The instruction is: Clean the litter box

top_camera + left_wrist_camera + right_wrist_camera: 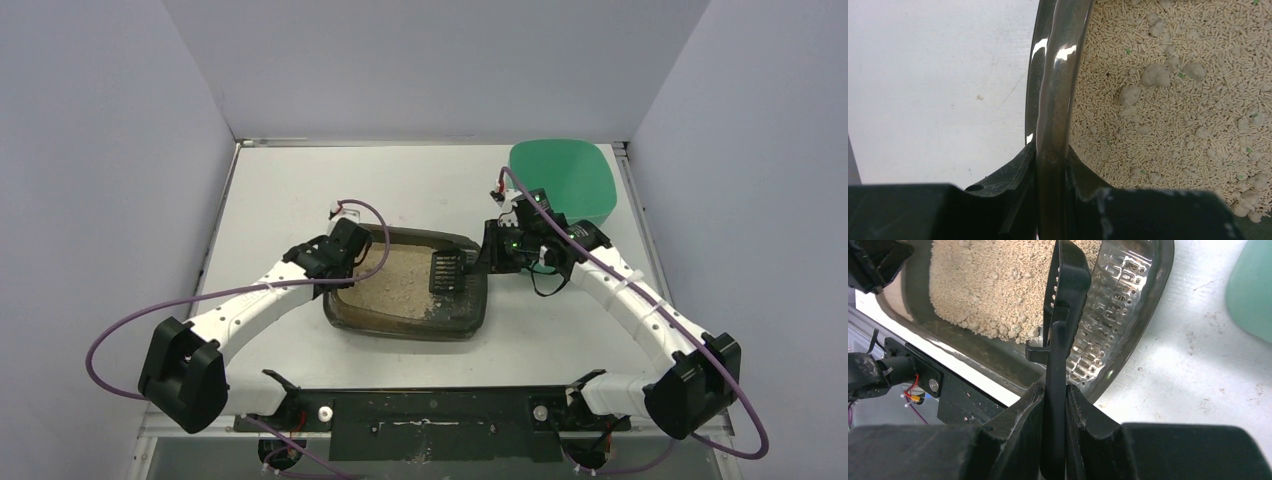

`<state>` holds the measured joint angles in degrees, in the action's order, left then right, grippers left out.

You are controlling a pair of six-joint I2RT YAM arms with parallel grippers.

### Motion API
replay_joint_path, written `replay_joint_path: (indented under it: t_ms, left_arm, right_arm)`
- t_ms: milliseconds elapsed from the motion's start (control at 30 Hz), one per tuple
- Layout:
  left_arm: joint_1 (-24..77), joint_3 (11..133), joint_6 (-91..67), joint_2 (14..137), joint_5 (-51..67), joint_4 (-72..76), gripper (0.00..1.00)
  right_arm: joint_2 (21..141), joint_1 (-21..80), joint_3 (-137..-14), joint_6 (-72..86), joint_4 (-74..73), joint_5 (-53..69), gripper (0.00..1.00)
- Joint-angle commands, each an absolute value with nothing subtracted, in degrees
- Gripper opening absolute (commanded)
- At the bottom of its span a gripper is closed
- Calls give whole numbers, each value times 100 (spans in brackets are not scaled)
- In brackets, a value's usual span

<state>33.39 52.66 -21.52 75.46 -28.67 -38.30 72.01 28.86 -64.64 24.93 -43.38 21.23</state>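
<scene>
Litter box (405,328) sits mid-tabletop (290,190), just ahead of the arm bases, long side running left-right.

Left tool (1051,161) pinches the box's left rim. Left wrist view: one finger outside the wall, one inside, glossy rim clamped between them. Top view only shows the tool sitting over that edge, so the grip isn't readable there.

Right tool (1053,400) is pressed together on the handle of the black slotted scoop (1068,287). Right wrist view: handle squeezed between both fingers, scoop head seen edge-on over the box's right end. Top view adds what the wrist can't, with the head face-on and its slots visible, inside the box outline near the right wall. Can't tell from either view whether the scoop touches the box floor.

Granules (1173,130) are heaped toward the left and centre. In the right wrist view the right end is bare and shiny, showing a raised pattern in the box floor. Left wrist view resolves the pellet shapes, pale clumps (1155,75) and a few green specks. Top view shows just a beige patch.

Green bin (563,182) is far right on the tabletop, behind the right tool and apart from the box. Right wrist view catches only its edge.
</scene>
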Motion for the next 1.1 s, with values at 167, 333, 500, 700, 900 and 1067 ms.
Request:
replay_joint_path:
  t_ms: [167,333,500,700,900,1067]
  left_arm:
    - [4133,5707,-2079,6837,-4018,-3429,0]
    - [4340,5748,-1937,6665,-4241,-3388,0]
    - [4467,5729,-1690,6464,-4343,-3176,0]
    - [4576,5728,-1335,6228,-4454,-2954,0]
    - [4691,5725,-1058,6041,-4580,-2797,0]
    - [4808,5742,-885,5955,-4634,-2673,0]
  right_arm:
    - [7613,2936,-6277,3011,-3941,2116,0]
    - [7621,2968,-5770,3455,-3277,2537,0]
    - [7592,3004,-5252,3942,-2461,3081,0]
    - [7615,3121,-4634,4627,-1151,3693,0]
    - [7795,3451,-4389,5008,-225,3807,0]
    - [8012,3667,-4358,5316,556,3839,0]
